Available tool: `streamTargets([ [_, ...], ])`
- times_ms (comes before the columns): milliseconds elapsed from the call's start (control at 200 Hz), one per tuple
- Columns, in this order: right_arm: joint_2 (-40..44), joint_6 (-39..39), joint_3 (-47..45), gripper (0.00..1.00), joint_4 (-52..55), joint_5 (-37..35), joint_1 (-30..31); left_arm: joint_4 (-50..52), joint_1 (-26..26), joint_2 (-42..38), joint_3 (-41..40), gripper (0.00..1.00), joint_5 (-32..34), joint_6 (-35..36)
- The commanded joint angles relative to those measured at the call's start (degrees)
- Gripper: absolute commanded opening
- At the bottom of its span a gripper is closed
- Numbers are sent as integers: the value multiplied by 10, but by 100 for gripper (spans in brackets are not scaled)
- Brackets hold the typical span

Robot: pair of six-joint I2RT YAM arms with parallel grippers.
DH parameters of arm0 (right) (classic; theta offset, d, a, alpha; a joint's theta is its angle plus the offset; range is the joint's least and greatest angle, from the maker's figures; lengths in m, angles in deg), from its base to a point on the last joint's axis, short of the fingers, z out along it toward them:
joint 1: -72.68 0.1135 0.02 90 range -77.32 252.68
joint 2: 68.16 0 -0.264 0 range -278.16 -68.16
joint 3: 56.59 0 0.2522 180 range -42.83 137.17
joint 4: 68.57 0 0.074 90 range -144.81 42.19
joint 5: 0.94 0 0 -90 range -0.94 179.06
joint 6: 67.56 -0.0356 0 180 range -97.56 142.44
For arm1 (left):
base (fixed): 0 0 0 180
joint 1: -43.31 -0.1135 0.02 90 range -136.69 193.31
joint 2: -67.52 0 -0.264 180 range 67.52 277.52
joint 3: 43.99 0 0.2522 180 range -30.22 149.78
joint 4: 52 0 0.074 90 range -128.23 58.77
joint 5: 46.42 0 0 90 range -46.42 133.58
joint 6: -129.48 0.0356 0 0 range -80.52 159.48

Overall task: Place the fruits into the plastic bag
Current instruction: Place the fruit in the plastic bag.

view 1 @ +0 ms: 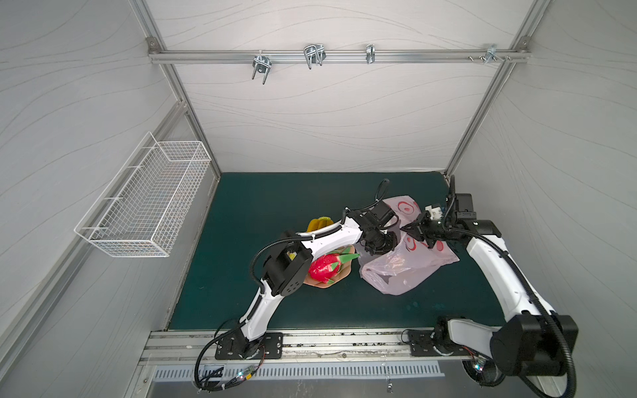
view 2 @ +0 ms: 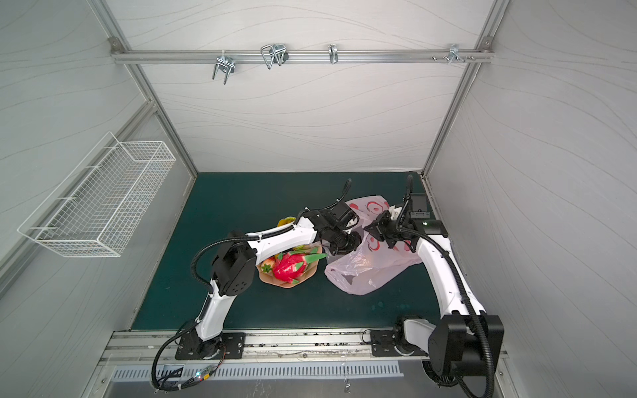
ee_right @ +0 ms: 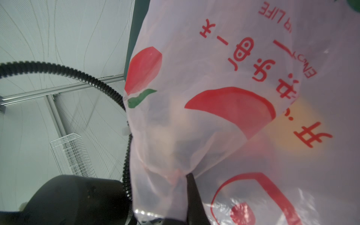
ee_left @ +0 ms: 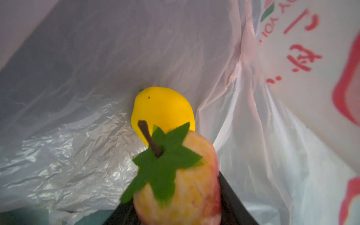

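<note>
The pale-pink plastic bag (view 1: 406, 272) (view 2: 365, 272) lies right of the plate. My right gripper (view 1: 408, 229) (ee_right: 183, 179) is shut on a bunched edge of the plastic bag (ee_right: 224, 116) and holds it raised. My left gripper (view 1: 379, 246) (ee_left: 177, 206) reaches into the bag's mouth, shut on a yellow-red apple (ee_left: 181, 187) with a green leaf and brown stem. A lemon (ee_left: 161, 109) lies inside the bag just beyond it. A dragon fruit (view 1: 325, 267) and another yellow-red apple rest on the plate (view 2: 275, 281). The banana bunch (view 1: 319, 224) lies behind my left arm.
A white wire basket (view 1: 144, 203) hangs on the left wall. Metal hooks (view 1: 313, 55) sit on the rail at the back. The green mat (view 1: 275, 206) covers the floor. My left forearm crosses over the plate.
</note>
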Motion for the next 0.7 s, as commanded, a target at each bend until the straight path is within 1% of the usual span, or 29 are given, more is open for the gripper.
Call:
streamTargets([
  [0, 12, -15, -6, 0, -9, 11, 4, -18, 1, 25, 49, 52, -6, -24],
  [235, 12, -22, -17, 0, -25, 19, 4, -35, 0, 64, 87, 63, -7, -66],
  [415, 11, -23, -24, 0, -34, 23, 4, -43, 0, 82, 100, 77, -15, -84],
  [555, 12, -22, -27, 0, -39, 27, 4, -52, 2, 74, 92, 82, -26, -89],
  [695, 11, -21, -27, 0, -42, 30, 2, -55, -1, 48, 73, 87, -29, -91],
])
